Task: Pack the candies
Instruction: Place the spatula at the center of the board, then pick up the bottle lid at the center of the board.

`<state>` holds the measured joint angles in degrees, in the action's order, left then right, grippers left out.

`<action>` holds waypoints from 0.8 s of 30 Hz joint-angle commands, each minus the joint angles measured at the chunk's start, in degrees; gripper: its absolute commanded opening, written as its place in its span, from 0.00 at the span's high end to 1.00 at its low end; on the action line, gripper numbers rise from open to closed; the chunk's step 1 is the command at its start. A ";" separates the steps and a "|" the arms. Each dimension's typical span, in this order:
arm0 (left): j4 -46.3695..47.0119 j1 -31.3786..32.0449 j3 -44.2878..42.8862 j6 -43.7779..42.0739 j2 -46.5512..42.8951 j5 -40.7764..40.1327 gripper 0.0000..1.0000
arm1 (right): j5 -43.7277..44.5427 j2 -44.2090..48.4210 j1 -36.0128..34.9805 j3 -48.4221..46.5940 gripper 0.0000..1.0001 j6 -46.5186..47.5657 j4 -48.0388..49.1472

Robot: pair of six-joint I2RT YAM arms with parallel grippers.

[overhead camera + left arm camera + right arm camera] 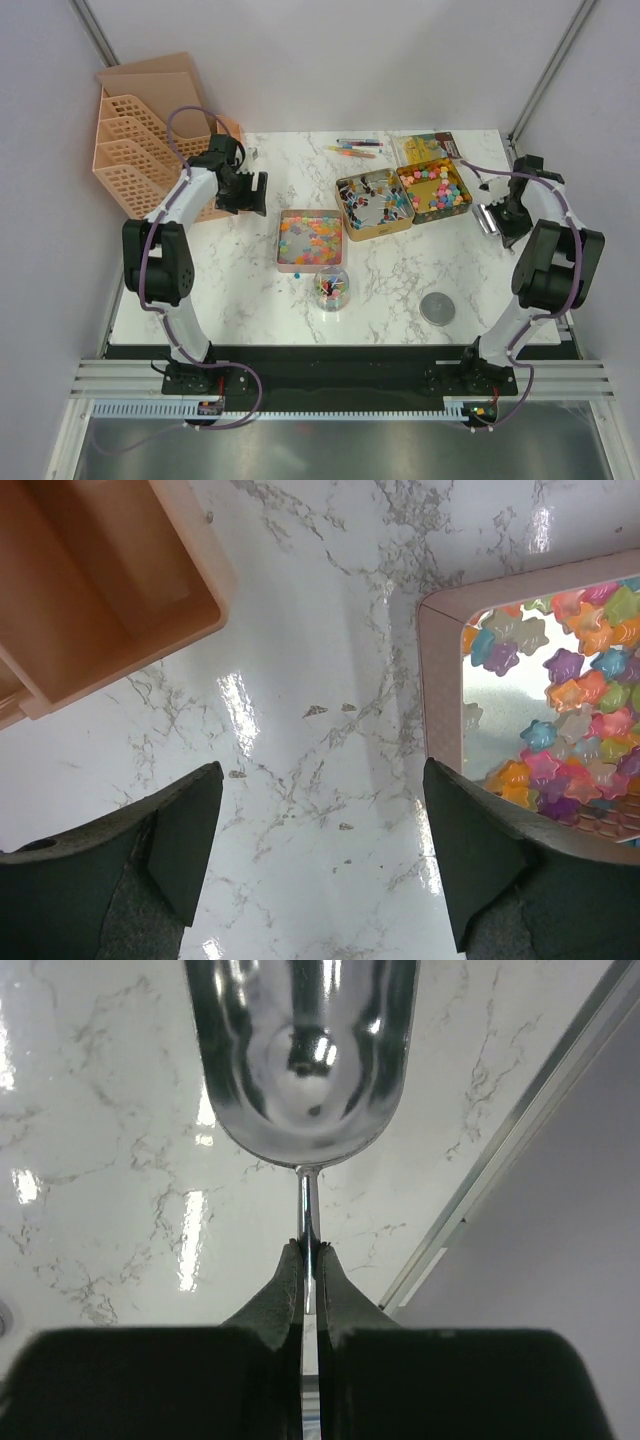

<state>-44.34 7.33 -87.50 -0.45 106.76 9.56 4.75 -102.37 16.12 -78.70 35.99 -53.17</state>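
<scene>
Pinching the handle of a metal scoop (300,1060) in the tight-closed right gripper (310,1252) at the right edge, about to let it go onto the table, with the left gripper (320,830) spread, empty, left of the pink tray.

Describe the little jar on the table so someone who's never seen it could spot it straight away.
On the white marble table, find the square pink tray of star-shaped candies near the middle. Just in front of it, toward the arm bases, stands the small jar. It is the only round, see-through container there.
</scene>
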 commanded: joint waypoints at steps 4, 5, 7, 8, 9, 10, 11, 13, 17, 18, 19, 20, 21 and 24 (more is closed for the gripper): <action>0.30 1.19 -2.58 -0.96 -2.61 0.72 0.14 | -6.77 -5.29 1.72 -4.45 1.00 -8.20 3.85; 0.22 1.19 -2.67 -1.05 -2.70 0.20 0.14 | -6.95 -5.73 1.72 -4.54 1.00 -8.65 4.21; 0.30 1.19 -2.85 -1.83 -2.70 0.02 0.13 | -8.00 -6.70 1.72 -5.15 1.00 -8.83 4.48; 0.22 1.19 -3.02 -2.01 -2.61 0.10 0.11 | -8.61 -6.88 1.72 -5.33 0.96 -8.39 4.30; 0.04 1.37 -3.63 -2.62 -2.35 0.02 0.05 | -9.75 -6.10 1.81 -5.41 0.91 -7.35 2.99; -0.22 1.46 -3.99 -3.06 -2.26 0.10 0.02 | -12.11 -5.22 1.72 -5.24 0.83 -5.77 2.20; -0.40 1.46 -4.42 -3.59 -2.08 1.67 0.00 | -12.31 -3.99 1.72 -4.80 0.70 -4.80 1.76; -0.66 1.54 -5.48 -4.04 -2.08 2.83 0.00 | -13.01 2.23 1.81 -2.35 0.61 -0.67 2.10; -1.27 1.63 -5.31 -3.77 -2.08 4.93 0.00 | -26.92 17.43 1.81 6.16 0.28 18.53 0.53; -1.37 1.63 -4.53 -3.68 -2.08 5.29 0.00 | -28.82 24.60 1.20 11.84 0.25 28.69 -0.52; -1.28 1.98 -4.00 -3.77 -2.26 5.38 0.00 | -29.71 27.89 0.24 14.94 0.22 32.96 -0.45; -1.28 2.24 -3.64 -3.94 -2.35 5.64 0.01 | -29.71 30.97 -1.25 17.85 0.14 36.31 -0.53; -1.19 2.51 -3.12 -4.29 -2.69 5.82 0.02 | -29.19 35.79 -4.57 23.27 0.08 39.57 -0.97; -0.67 4.09 -1.01 -4.74 -3.48 5.03 0.04 | -28.14 41.52 -9.24 31.38 0.02 50.21 -1.50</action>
<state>-44.91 9.80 -90.02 -2.74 106.54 12.93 -19.81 -61.63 9.98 -54.96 69.12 -52.14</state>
